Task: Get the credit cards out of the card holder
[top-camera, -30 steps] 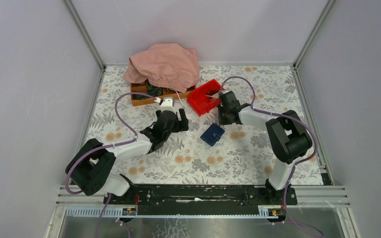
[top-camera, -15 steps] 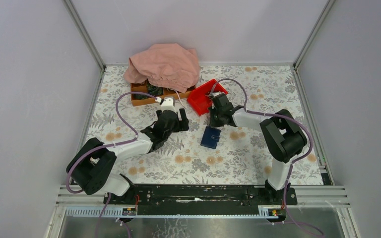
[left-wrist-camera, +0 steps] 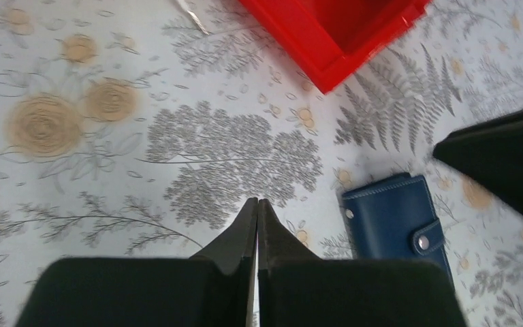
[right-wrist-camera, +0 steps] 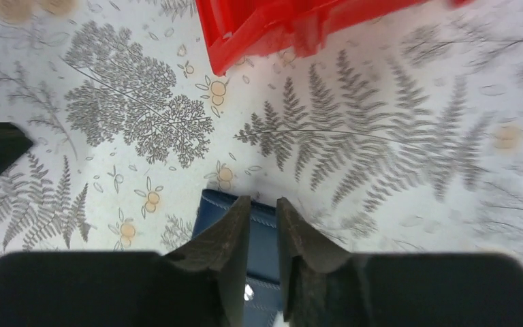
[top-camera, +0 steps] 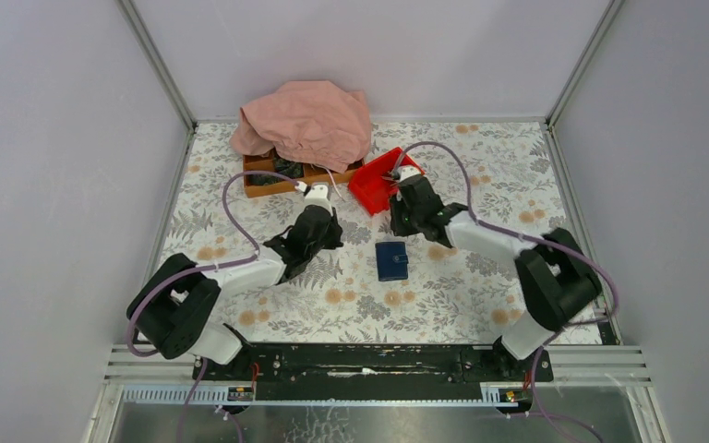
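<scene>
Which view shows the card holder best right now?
Left wrist: the card holder lies close and almost whole, closed, snap tab showing. Top external shows it whole but small. Right wrist shows only a strip of it behind the right gripper.

The floral-print tabletop (top-camera: 480, 305) carries a dark blue card holder (top-camera: 391, 261), closed and flat, near its middle. A red bin (top-camera: 376, 185) sits apart at the holder's 12 o'clock. At 11 o'clock lies a wooden tray (top-camera: 268, 185), partly under a heaped pink cloth (top-camera: 305, 120).
</scene>
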Robot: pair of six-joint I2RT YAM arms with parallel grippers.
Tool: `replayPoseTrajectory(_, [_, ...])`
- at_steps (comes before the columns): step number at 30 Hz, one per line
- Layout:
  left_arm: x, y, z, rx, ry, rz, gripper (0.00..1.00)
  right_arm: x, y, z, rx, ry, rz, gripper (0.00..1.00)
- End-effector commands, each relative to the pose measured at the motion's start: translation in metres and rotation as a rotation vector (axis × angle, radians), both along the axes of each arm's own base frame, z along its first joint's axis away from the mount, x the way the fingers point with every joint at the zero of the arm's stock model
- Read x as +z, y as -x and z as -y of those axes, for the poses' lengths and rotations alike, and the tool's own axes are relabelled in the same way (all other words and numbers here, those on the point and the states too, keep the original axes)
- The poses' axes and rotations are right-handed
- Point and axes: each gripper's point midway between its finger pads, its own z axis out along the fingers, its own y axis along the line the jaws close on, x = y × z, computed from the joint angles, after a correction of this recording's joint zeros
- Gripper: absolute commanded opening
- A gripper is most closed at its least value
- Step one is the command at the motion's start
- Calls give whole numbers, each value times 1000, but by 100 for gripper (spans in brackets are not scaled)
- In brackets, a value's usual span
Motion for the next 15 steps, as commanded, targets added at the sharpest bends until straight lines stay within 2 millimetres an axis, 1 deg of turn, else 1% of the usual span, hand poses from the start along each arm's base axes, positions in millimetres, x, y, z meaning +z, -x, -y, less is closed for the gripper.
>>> replayPoseTrajectory(1, [14,4,42,-192,77,25,0,71,-14,27,-80,48,286,38])
replayPoseTrajectory(3, [13,9,58,-265,81,14,0,76,-9,43,-123,97,321,49])
replayPoseTrajectory(4, [11,11,64,-285,86,6,0,75,-7,50,-141,118,321,54])
replayPoseTrajectory(6, [6,16,74,-324,123,-19,0,69,-3,61,-173,159,321,56])
replayPoseTrajectory(7, [5,19,79,-345,143,-28,0,62,-1,67,-179,190,316,56])
replayPoseTrajectory(9, [5,23,88,-382,181,-41,0,56,1,81,-215,265,339,56])
replayPoseTrajectory(10, [5,25,92,-395,197,-49,0,56,2,86,-232,302,364,56])
replayPoseTrajectory(12, [4,27,95,-407,224,-56,0,65,6,87,-241,329,445,57])
replayPoseTrajectory(13, [4,28,96,-411,232,-57,0,73,9,84,-238,309,492,60])
replayPoseTrajectory(14, [5,28,97,-413,236,-56,0,79,12,78,-214,261,530,66])
replayPoseTrajectory(15, [5,28,98,-417,240,-54,0,84,15,71,-184,201,556,68])
